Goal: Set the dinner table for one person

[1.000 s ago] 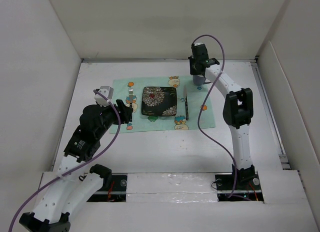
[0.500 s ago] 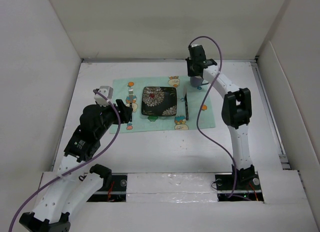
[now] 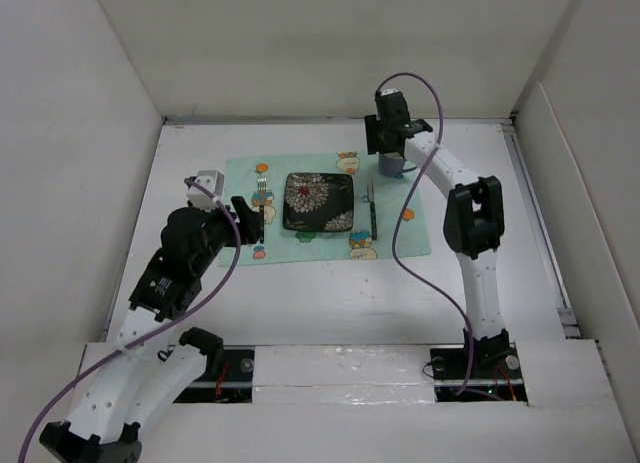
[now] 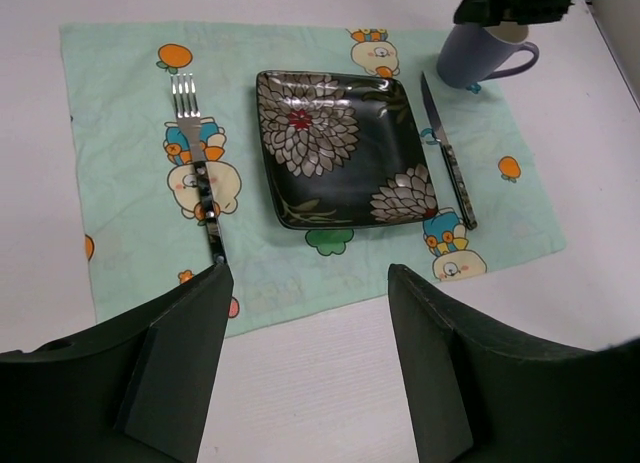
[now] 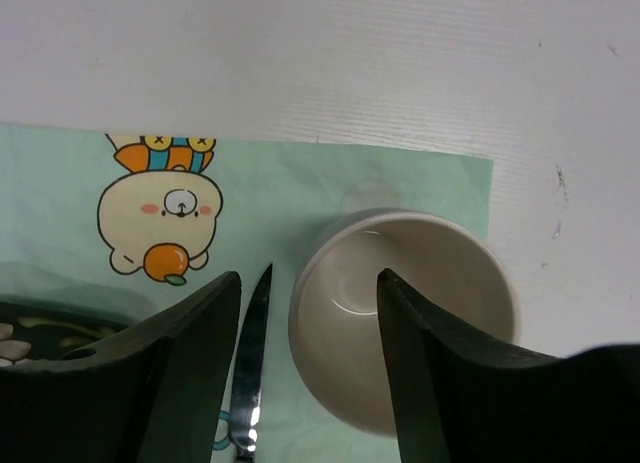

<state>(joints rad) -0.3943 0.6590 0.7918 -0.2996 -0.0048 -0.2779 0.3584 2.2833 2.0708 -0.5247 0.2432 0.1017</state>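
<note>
On the white dinner table (image 3: 470, 283) lies a mint-green cartoon placemat (image 3: 300, 245). A dark floral square plate (image 3: 319, 201) sits at its middle, with a fork (image 3: 262, 195) to its left and a knife (image 3: 373, 213) to its right. A lavender mug (image 3: 392, 165) stands upright on the mat's far right corner. My right gripper (image 5: 308, 283) hangs open just above it, its jaws either side of the mug's (image 5: 400, 313) left wall. My left gripper (image 4: 307, 283) is open and empty over the mat's left part, near the fork's handle (image 4: 205, 198).
White panels wall the table on the left, back and right. Bare table (image 4: 330, 383) lies between the placemat (image 4: 120, 113) and the arm bases. The knife tip (image 5: 255, 323) lies close beside the mug, and a plate corner (image 5: 40, 328) shows at lower left.
My right gripper's jaws have spread apart over the mug and it has shifted slightly left. The left gripper opened a little wider; that arm barely moved.
</note>
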